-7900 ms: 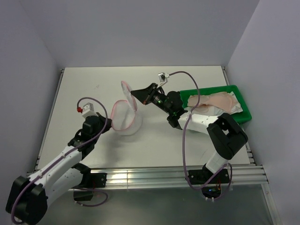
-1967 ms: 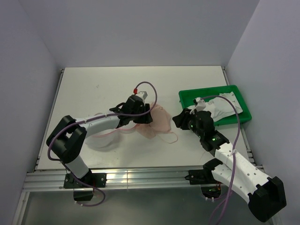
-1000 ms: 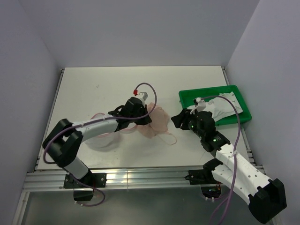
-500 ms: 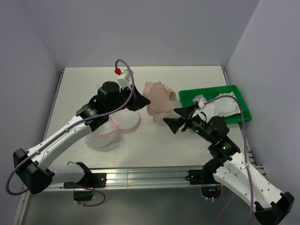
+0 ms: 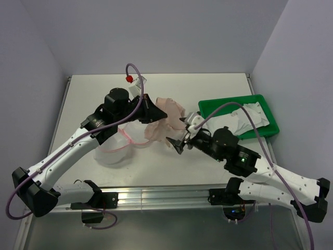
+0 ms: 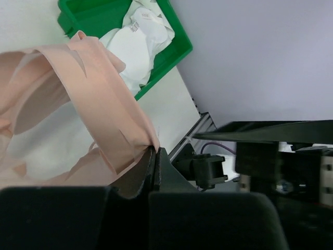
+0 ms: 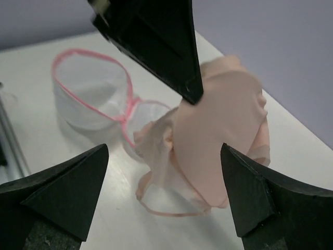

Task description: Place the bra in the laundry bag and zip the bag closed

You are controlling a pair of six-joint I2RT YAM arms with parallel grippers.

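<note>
— So, what has the left hand (image 6: 154, 156) got?
— Its two black fingers are pressed together on a fold of the soft pale pink-beige fabric bra (image 5: 167, 115). The bra hangs from them above the white surface (image 5: 93, 94), cups drooping.
— And the right hand (image 5: 176, 145)?
— Spread wide with nothing between its fingers, facing the garment from just beside it.
— Where is the small white translucent mesh laundry bag (image 5: 118, 151)?
— Standing on the surface under the left arm, just beside the hanging bra. Its pink-rimmed mouth gapes upward with the flap off to one side, and I see nothing inside.
— Which step, then?
— The carry, I'd say: the bra is lifted but not yet in. Next it has to go over that mouth and down. The cloth is floppy and a thin strap trails below, so the free hand will probably need to steady the rim or tuck the edges in. Zipping comes after.
— Anything unclear?
— I can't find the zip's slider. The left arm covers part of the bag from above, and the left wrist view misses it altogether. Whether the strap touches the surface I can't tell. The white items in the green plastic tray (image 5: 206, 108) are too crumpled to name.
</note>
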